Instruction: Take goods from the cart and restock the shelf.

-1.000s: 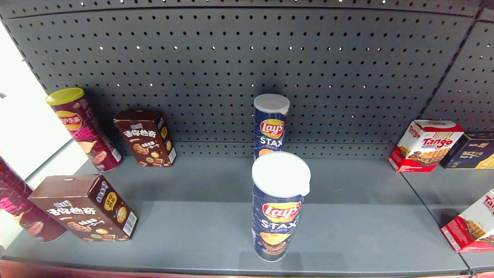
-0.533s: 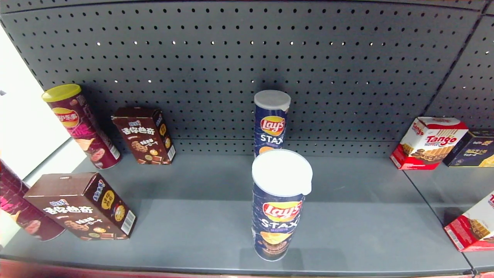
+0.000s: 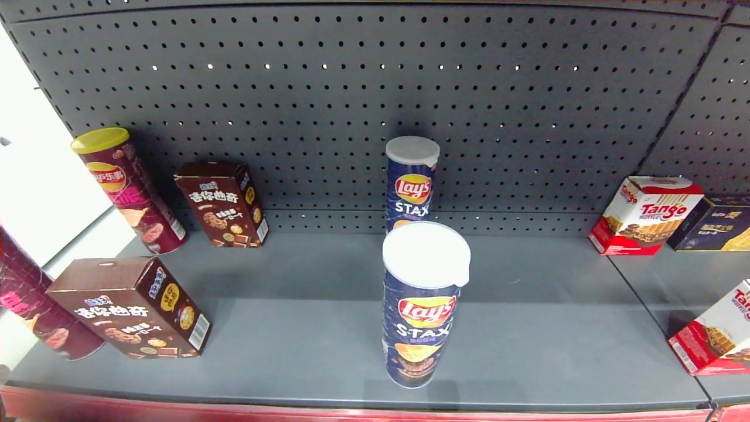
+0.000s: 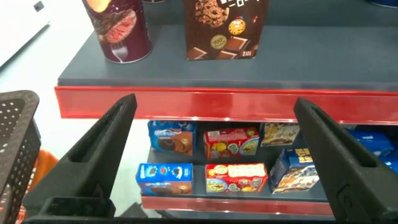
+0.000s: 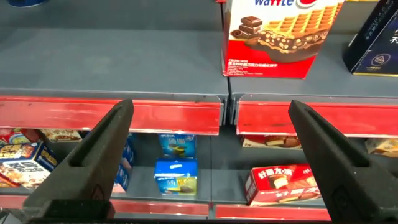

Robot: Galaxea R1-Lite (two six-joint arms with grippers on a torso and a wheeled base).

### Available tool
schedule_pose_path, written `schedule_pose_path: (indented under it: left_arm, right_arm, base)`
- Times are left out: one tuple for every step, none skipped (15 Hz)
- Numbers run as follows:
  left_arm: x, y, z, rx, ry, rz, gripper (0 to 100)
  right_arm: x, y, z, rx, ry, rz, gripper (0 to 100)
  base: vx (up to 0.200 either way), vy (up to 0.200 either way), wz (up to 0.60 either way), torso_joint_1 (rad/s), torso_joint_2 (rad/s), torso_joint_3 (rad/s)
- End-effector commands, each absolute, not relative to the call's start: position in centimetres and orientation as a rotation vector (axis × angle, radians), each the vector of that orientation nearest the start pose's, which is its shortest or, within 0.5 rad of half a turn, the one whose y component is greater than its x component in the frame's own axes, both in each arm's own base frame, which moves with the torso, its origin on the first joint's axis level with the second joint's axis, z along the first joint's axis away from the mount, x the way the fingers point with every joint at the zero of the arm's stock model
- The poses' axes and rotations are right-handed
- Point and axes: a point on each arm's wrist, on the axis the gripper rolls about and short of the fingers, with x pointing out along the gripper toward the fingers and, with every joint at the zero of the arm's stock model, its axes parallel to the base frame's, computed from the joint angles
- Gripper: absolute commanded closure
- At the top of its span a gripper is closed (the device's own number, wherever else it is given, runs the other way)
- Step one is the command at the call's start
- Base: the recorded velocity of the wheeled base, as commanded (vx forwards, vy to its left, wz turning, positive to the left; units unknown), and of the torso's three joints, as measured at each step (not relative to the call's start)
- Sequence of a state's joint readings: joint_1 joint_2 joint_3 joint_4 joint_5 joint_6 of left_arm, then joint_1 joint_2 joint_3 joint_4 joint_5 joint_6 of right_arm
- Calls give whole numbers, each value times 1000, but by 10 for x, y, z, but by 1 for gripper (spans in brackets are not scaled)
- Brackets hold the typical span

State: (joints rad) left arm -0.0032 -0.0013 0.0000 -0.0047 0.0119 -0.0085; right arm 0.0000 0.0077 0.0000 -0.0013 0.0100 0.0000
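Note:
Two blue chip cans stand upright mid-shelf, one at the front (image 3: 422, 316) and one (image 3: 410, 187) behind it against the pegboard. The grey shelf (image 3: 293, 328) has a red front edge (image 4: 249, 102). My left gripper (image 4: 211, 168) is open and holds nothing, in front of and below that edge, facing a maroon can (image 4: 118, 28) and a brown cookie box (image 4: 224, 28). My right gripper (image 5: 208, 162) is open and holds nothing, below the shelf edge (image 5: 155, 112), facing a red and white wafer box (image 5: 280, 37).
On the shelf's left stand maroon cans (image 3: 129, 193) and brown cookie boxes (image 3: 132, 308). Wafer boxes (image 3: 647, 214) and a dark box (image 3: 712, 228) stand on the right. A black mesh basket (image 4: 15, 143) is beside my left gripper. Lower shelves hold several small boxes (image 5: 177, 174).
The head view has shifted slightly, and the goods on the shelf have kept their places.

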Motion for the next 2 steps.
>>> schedule_pose_path:
  left_arm:
    - [-23, 0, 76, -9, -6, 9, 0]
    - [-23, 0, 76, -9, -5, 9, 0]
  right_arm:
    - [-22, 0, 76, 0, 8, 11, 0]
    - [-22, 0, 76, 0, 8, 11, 0]
  base:
    - [0, 0, 0, 0, 0, 0]
    - [0, 0, 0, 0, 0, 0]
